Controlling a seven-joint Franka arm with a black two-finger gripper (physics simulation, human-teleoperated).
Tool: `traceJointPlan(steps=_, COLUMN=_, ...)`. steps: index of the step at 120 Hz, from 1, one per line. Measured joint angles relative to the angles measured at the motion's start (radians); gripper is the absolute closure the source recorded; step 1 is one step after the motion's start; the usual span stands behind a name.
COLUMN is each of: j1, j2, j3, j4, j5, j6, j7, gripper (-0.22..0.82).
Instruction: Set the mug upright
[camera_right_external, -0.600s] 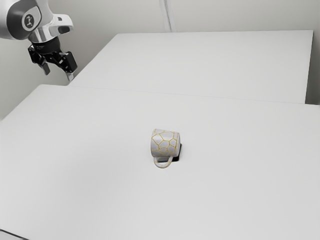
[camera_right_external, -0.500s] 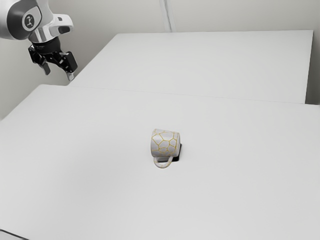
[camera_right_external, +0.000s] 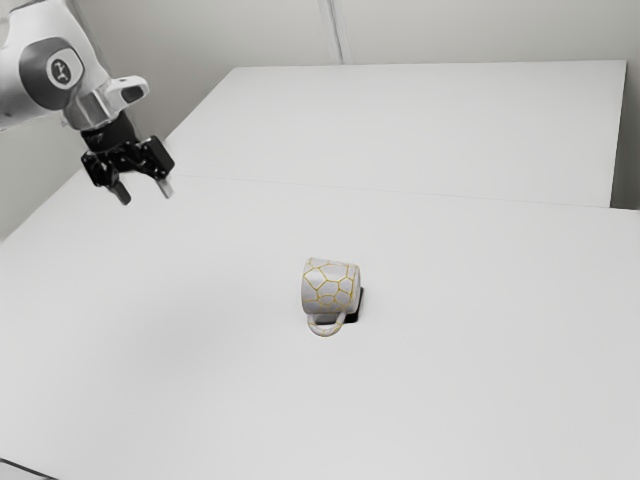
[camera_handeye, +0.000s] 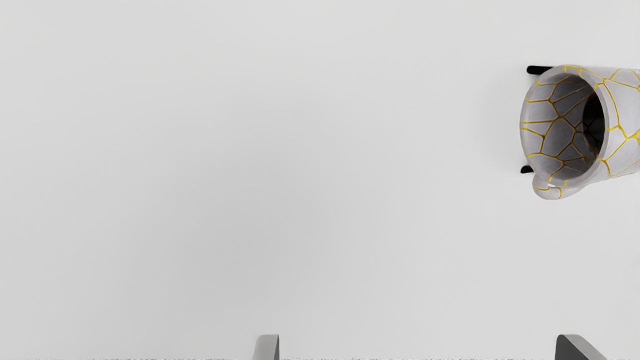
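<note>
Gripper (camera_right_external: 146, 195) open, tabletop (camera_right_external: 230, 245) between, mug (camera_right_external: 331, 287) sideways

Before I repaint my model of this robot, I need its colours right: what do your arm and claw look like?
My arm is white with rounded links and a dark grey patch carrying a small round emblem. My two-fingered claw is black, with grey, blocky fingertips.

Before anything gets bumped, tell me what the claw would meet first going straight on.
Most likely the white tabletop, short of the mug: the open claw points mostly downward, though its height is hard to judge.
</note>
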Motion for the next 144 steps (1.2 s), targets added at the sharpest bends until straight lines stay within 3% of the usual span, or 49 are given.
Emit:
traceJointPlan(steps=22, j1=0.069, j2=0.106, j3=0.001, j4=-0.036, j5=-0.208, j6=0.014, j7=-0.004, gripper=0.0)
traceJointPlan(steps=70, j1=0.026, j2=0.291, j3=0.0, j4=-0.073, j5=-0.489, j6=0.059, j7=-0.009, gripper=0.0)
traceJointPlan(steps=144, j1=-0.055, j2=0.401, j3=-0.029, j4=-0.121, j5=-0.799, j6=0.186, j7=-0.013, gripper=0.0)
